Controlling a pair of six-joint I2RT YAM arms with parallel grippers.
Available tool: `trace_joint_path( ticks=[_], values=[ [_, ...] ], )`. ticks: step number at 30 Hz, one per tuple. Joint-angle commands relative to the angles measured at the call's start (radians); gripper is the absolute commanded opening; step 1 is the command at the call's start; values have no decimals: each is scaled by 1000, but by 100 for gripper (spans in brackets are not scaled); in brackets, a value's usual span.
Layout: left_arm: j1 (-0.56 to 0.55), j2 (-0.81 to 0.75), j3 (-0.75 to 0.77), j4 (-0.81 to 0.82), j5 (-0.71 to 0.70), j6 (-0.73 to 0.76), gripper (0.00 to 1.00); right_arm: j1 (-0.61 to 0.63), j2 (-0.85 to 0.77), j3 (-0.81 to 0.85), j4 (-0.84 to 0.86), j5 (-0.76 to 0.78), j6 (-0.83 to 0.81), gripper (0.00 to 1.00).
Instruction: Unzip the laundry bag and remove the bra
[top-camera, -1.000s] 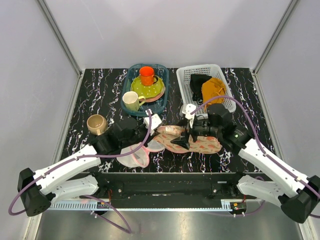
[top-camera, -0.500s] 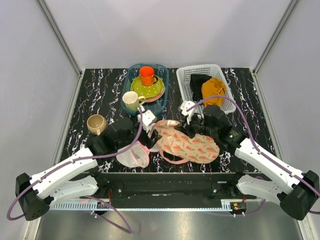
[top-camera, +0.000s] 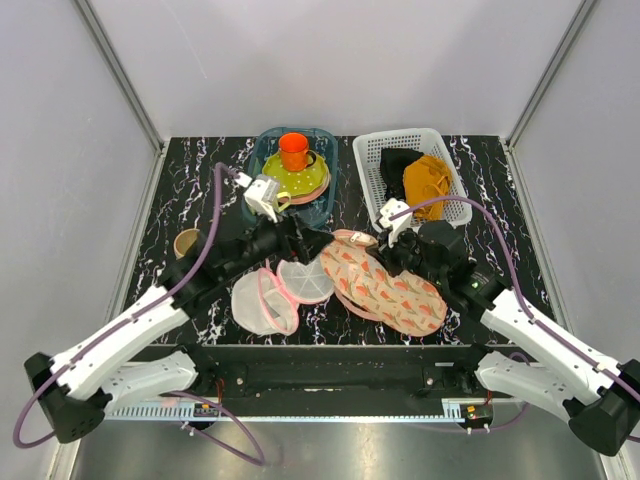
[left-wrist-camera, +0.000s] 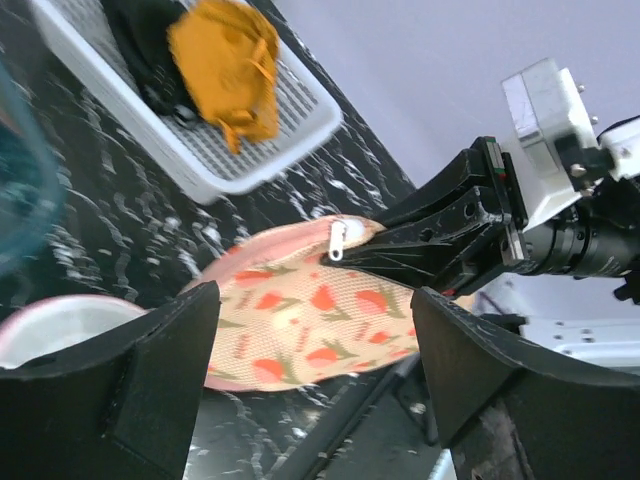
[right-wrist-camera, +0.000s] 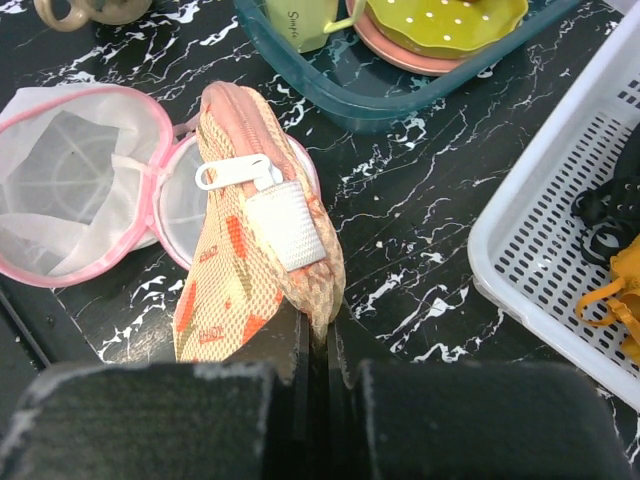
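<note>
Now, above the black marbled table (top-camera: 190, 190), the peach printed laundry bag (top-camera: 385, 285) is hanging from the right fingers and stretched along a diagonal. A second ago it was bunched between the two arms, and half a second ago it was spread and lifted.

The right fingers (left-wrist-camera: 430, 240) are staying clenched on the bag's far end, just beside its white tab, so that end is being held up. The left fingers (left-wrist-camera: 150, 380) are standing released, wide apart with nothing between them, that arm having drawn back from the bag toward the rear left.

The round white mesh pouch (top-camera: 262, 303) is lying open just beside the bag.

The white zip pull (right-wrist-camera: 235, 175) is sitting at the held end and the pink edge is looking shut, so unzipping is probably only now being set up, with the freed left fingers likely going for the pull. The bra is not showing anywhere; presumably it is sitting inside the bag.
</note>
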Motion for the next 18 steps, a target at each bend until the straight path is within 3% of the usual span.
trace_joint_path(
  ticks=[1, 4, 9, 18],
  values=[
    [5, 121, 2, 159, 203, -279, 81, 11, -27, -1, 33, 64, 5, 0],
    [7, 213, 29, 205, 286, -339, 79, 14, -30, 4, 40, 58, -4, 0],
    [11, 256, -17, 303, 289, -411, 70, 14, -18, 9, 42, 53, -7, 0],
    [19, 311, -4, 386, 335, -462, 63, 20, -13, 12, 54, 44, -9, 0]
  ],
)
